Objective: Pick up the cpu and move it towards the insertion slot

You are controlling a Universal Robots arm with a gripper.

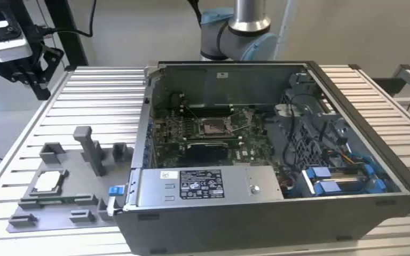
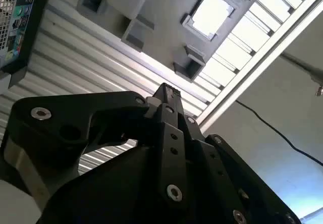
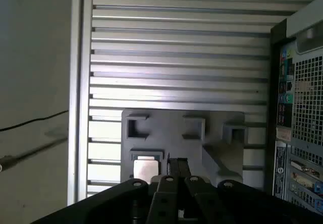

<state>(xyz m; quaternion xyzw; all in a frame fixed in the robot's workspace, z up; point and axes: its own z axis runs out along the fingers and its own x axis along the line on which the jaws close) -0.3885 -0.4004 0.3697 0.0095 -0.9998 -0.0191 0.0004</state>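
— Which step?
— The pick, not yet done. My gripper (image 1: 28,74) hangs by the table (image 1: 105,101) edge, pressed together, empty. The cpu (image 1: 48,182) lies in its grey fixture (image 1: 84,194), well apart from the insertion slot (image 1: 214,126). Grasping calls for spreading first.
— Writing?
— A label (image 1: 201,184); I can't read it.

My gripper (image 2: 166,90) is matt black with shiny metal screw heads. Beneath it, the ribbed metal table (image 3: 176,57) gleams; a matt grey plastic fixture plate (image 3: 166,120) holds the cpu (image 3: 146,169), its top smooth and silvery.
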